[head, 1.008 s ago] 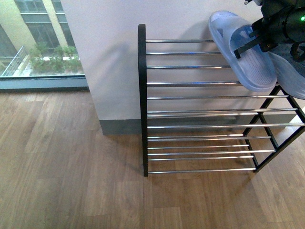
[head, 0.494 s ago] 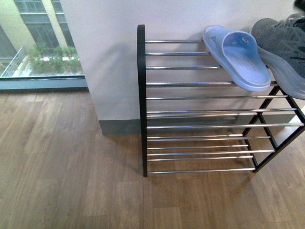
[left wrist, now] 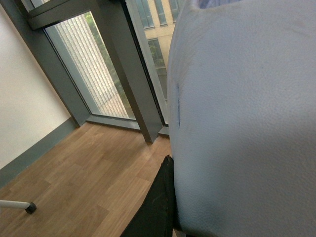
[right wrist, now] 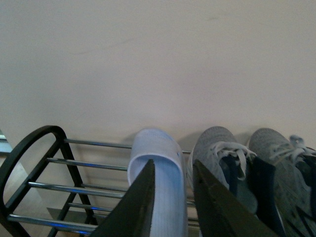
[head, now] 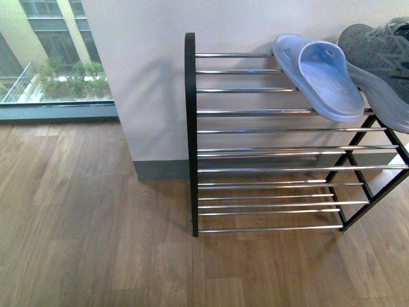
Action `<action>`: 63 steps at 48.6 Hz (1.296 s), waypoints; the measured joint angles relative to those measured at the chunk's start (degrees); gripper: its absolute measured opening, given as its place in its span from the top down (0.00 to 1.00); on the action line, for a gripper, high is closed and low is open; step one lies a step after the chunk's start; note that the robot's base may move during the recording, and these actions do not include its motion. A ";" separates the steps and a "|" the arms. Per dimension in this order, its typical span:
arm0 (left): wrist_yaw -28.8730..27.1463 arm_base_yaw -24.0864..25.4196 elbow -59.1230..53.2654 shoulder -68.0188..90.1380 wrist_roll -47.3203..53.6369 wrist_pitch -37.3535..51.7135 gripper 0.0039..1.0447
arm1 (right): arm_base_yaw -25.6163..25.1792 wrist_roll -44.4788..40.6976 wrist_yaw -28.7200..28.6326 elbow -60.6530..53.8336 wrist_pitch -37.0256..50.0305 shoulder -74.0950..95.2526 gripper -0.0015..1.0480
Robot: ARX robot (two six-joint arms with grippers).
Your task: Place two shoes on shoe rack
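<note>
One pale-blue slipper lies sole down on the top shelf of the shoe rack, toe toward the wall. A grey sneaker sits right beside it. In the right wrist view my right gripper is open and empty, above and in front of that slipper, with two grey sneakers next to it. My left gripper is shut on another pale-blue slipper, which fills most of its view. Only one black finger shows. Neither arm appears in the front view.
A white wall with a grey skirting stands behind the rack. Wooden floor spreads to the left and front. A floor-level window is at the far left. The rack's lower shelves hold nothing. A caster leg shows in the left wrist view.
One second ago a gripper held the slipper tilted above the top shelf. The slipper now lies on the shelf and that arm has left the front view.
</note>
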 joint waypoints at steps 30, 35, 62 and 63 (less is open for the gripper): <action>-0.04 0.00 0.00 0.00 0.00 0.00 0.98 | 5.14 0.42 5.05 -19.52 -1.73 -20.61 0.98; 0.04 0.00 0.00 0.00 0.00 0.00 0.98 | 5.14 0.42 5.16 -22.29 -0.09 -21.90 0.98; 0.11 0.00 0.00 0.00 0.02 0.00 0.98 | 5.14 0.42 5.20 -26.91 -21.92 -49.07 0.98; 0.11 0.00 0.00 0.00 0.00 0.00 0.98 | 5.14 0.42 5.20 -26.91 -22.29 -49.46 0.98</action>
